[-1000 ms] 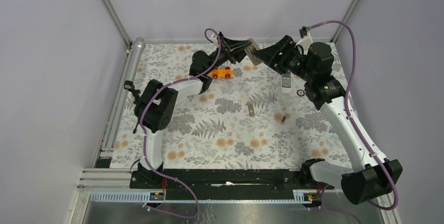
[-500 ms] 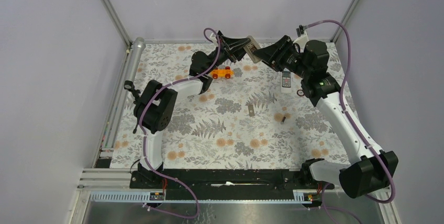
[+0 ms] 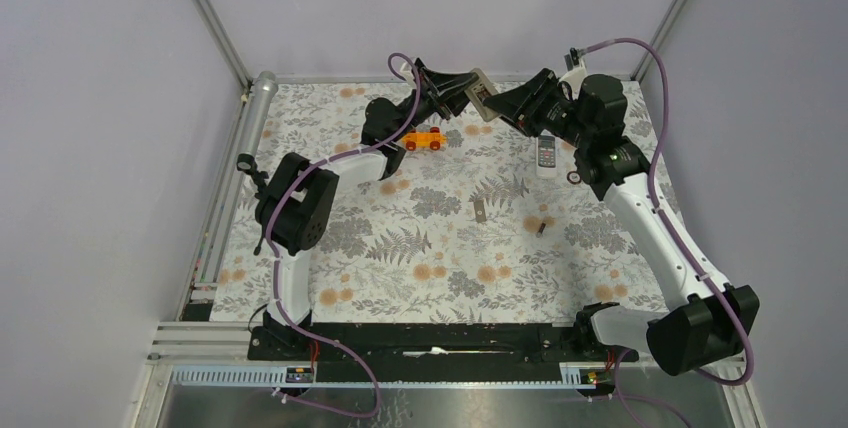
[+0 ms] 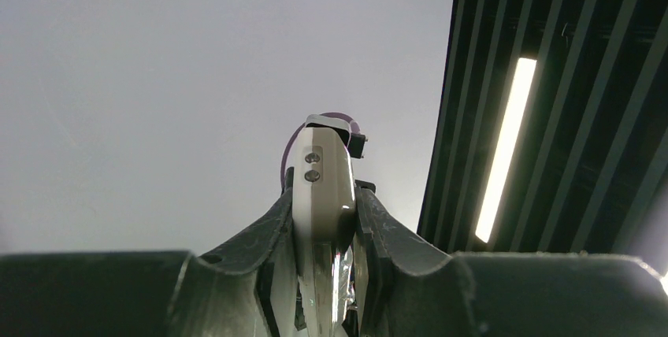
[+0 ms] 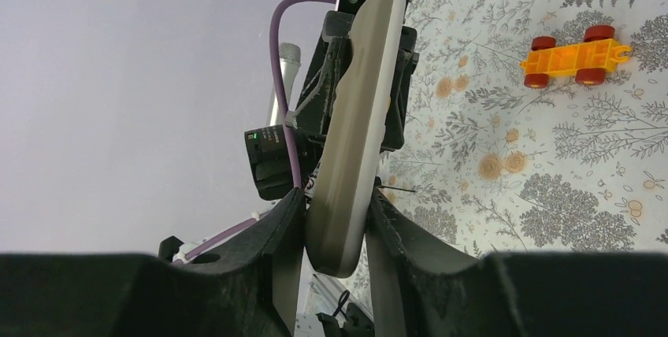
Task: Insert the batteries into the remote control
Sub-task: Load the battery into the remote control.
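Left gripper [image 3: 464, 85] and right gripper [image 3: 498, 101] each clamp one end of the remote [image 3: 481, 90], raised above the table [image 3: 400, 248].

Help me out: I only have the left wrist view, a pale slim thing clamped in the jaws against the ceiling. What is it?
Observer: The remote control, edge-on; the right wrist view shows its white rim and grey-brown back.
Operator: Do only the left jaws hold it?
Observer: No, the right jaws clamp its other end, off the table.
Operator: Anything lying loose?
Observer: A small grey flat piece sits mid-table, touching nothing.
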You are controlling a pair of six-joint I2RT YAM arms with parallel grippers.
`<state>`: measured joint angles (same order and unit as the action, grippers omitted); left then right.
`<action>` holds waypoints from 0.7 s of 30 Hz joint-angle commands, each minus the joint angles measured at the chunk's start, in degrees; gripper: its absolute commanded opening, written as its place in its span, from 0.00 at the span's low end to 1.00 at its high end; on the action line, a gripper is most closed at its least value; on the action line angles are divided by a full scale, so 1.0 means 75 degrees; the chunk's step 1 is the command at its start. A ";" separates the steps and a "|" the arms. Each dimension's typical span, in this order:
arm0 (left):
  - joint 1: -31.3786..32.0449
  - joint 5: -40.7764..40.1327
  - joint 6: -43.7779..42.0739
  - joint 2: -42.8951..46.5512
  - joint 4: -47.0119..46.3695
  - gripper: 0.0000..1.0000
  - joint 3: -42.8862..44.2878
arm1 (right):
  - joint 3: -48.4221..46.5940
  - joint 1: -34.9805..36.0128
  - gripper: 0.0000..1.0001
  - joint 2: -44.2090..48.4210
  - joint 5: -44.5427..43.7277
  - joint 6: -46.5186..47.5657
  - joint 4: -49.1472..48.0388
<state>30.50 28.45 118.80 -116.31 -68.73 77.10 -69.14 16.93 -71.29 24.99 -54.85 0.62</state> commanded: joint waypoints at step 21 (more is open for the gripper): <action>0.0064 0.0777 -0.2050 0.1151 0.0498 0.00 0.0396 | -0.0907 -0.0004 0.23 -0.0863 0.0405 0.0610 0.2155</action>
<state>29.61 30.39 107.79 -113.60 -62.67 77.10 -75.05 16.75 -75.33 27.79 -53.84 12.05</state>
